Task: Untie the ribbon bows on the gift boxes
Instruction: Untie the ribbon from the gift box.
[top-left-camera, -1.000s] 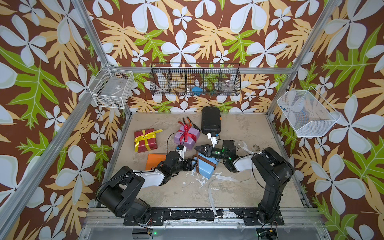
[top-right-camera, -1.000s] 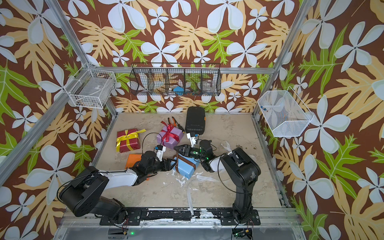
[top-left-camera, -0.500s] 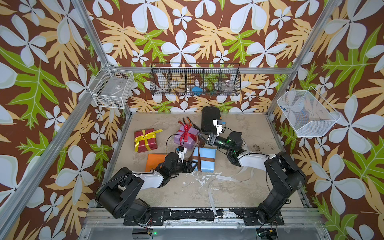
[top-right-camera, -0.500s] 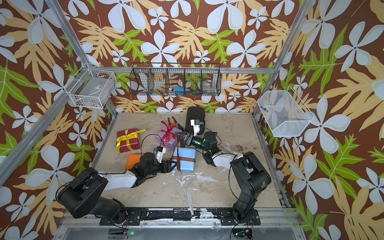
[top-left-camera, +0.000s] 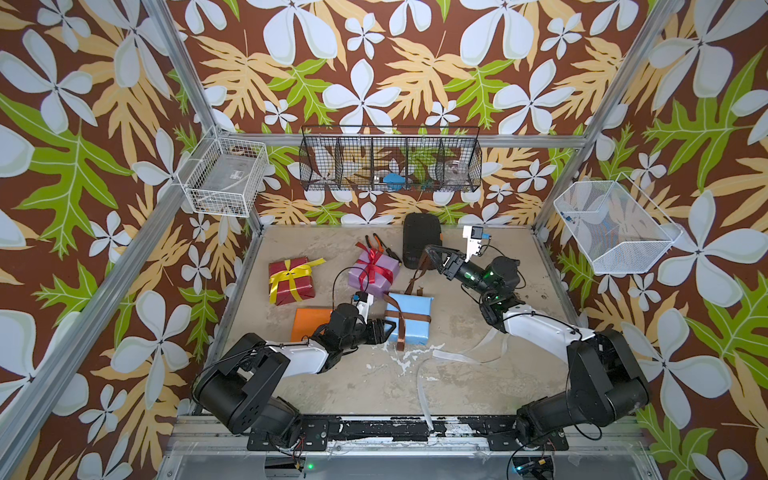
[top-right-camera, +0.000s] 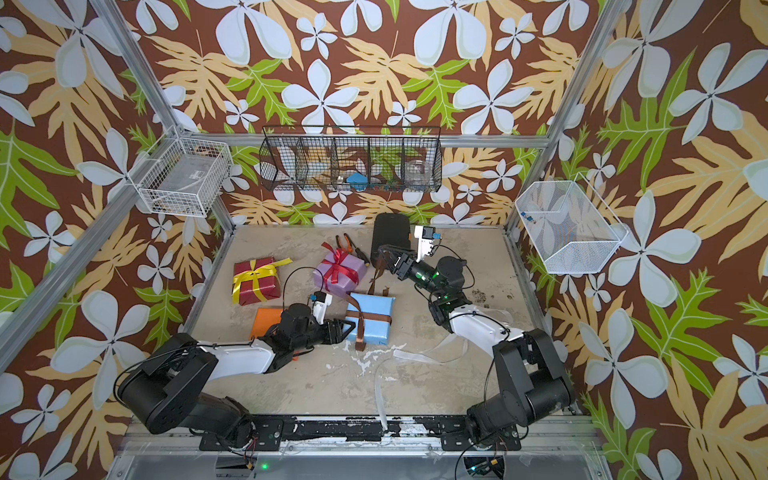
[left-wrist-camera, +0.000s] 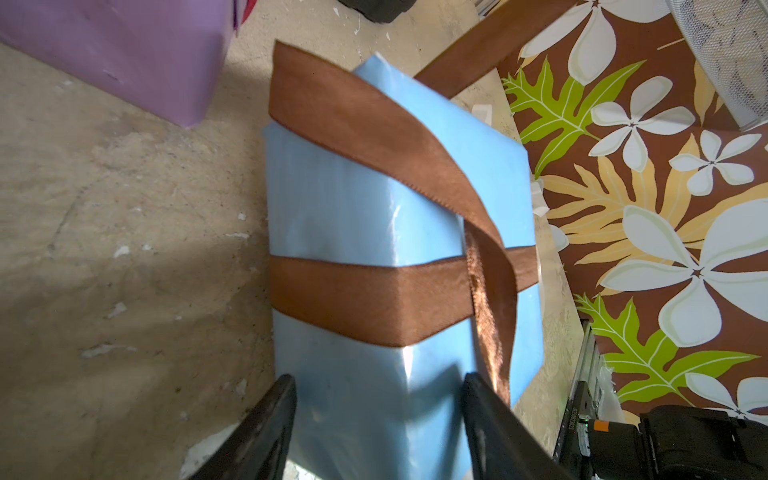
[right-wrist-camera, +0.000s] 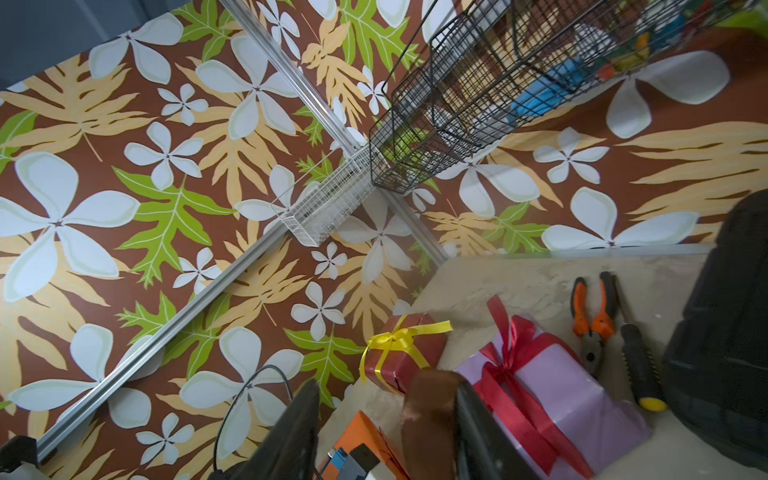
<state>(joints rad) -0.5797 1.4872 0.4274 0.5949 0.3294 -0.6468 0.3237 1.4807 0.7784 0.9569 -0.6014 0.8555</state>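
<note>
One ribbon (left-wrist-camera: 365, 299) part untied: box (top-left-camera: 415, 305) is clamped by left gripper (top-left-camera: 384, 328), right gripper (top-left-camera: 432, 255) half open round ribbon; regrip probably needed

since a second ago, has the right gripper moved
Yes. The right gripper went from the light blue box back toward the black case, trailing the brown ribbon.
</note>
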